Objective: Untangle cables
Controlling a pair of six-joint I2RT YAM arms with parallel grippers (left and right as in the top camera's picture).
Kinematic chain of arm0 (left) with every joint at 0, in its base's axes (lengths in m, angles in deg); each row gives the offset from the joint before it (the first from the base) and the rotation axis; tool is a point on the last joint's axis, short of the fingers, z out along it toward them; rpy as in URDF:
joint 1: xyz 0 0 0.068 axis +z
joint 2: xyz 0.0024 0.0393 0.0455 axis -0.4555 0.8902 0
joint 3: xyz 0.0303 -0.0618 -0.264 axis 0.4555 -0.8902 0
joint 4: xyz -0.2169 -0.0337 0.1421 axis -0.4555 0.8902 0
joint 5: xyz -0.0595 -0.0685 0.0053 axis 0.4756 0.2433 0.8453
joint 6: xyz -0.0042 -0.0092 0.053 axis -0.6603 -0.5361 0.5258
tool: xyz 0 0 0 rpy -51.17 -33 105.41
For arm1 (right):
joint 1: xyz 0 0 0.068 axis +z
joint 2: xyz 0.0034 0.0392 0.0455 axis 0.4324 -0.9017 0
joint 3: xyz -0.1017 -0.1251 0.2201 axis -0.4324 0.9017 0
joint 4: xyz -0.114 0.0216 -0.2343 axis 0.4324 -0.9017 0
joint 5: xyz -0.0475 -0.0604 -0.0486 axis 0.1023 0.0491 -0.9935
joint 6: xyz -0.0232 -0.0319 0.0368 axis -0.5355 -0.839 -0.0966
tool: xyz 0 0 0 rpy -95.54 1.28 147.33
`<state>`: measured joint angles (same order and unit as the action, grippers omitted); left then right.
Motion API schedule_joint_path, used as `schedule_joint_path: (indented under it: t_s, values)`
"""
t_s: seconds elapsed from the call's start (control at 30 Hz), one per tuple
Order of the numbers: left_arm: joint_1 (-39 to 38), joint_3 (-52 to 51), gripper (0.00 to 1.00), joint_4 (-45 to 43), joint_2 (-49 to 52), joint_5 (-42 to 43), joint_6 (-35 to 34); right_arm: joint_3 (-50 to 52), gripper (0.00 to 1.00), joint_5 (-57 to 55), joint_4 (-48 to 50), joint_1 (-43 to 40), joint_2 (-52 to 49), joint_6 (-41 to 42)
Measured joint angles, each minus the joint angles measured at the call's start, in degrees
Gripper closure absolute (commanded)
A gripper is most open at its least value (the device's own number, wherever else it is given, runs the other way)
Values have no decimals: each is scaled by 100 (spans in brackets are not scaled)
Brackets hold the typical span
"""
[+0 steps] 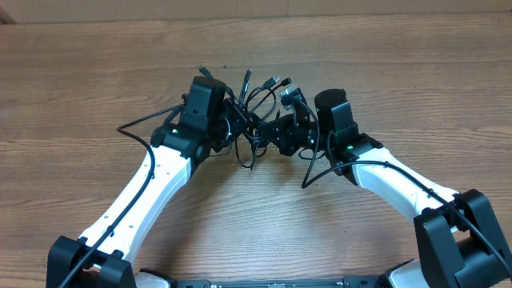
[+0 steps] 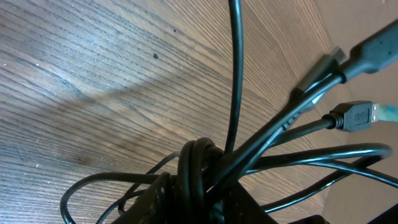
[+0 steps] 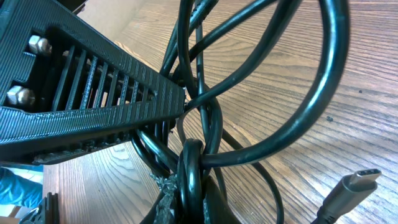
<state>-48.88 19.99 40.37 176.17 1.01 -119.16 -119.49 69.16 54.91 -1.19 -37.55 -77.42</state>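
The cables point(image 1: 254, 112) are a knot of thin black cords above the wooden table, held between my two grippers at mid-table. Plug tips point(image 1: 282, 82) fan out toward the far side. My left gripper point(image 1: 233, 122) is partly open around a coiled bundle of the cables point(image 2: 198, 168), its jaws hugging both sides of it point(image 2: 199, 196); a USB plug point(image 2: 357, 115) sticks out to the right. My right gripper point(image 1: 278, 132) is shut on a loop of the cables point(image 3: 189, 165), pinched between its fingers point(image 3: 189, 202). A large loop point(image 3: 311, 106) arcs above it, with a silver plug point(image 3: 356, 182) lying beside.
The ribbed black finger of the left gripper point(image 3: 93, 106) sits close against the knot in the right wrist view. Thicker arm wires bulge out at the left point(image 1: 132, 126) and right point(image 1: 310, 178). A lighter strip point(image 1: 320, 10) borders the table's far edge.
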Motion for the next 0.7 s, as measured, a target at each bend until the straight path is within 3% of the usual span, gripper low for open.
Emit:
schedule_joint_path:
  t_s: [0.1,0.33,0.5,0.7]
  values:
    - [9,0,60,4,0,46,37,0,94,-9,2,0,0,0]
    - [9,0,55,66,-107,129,173,0,94,-46,39,0,0,2]
    - [9,0,71,87,-179,125,286,0,94,-50,39,-2,0,2]
    - [11,0,77,105,-186,127,302,0,94,-55,31,-2,0,0]
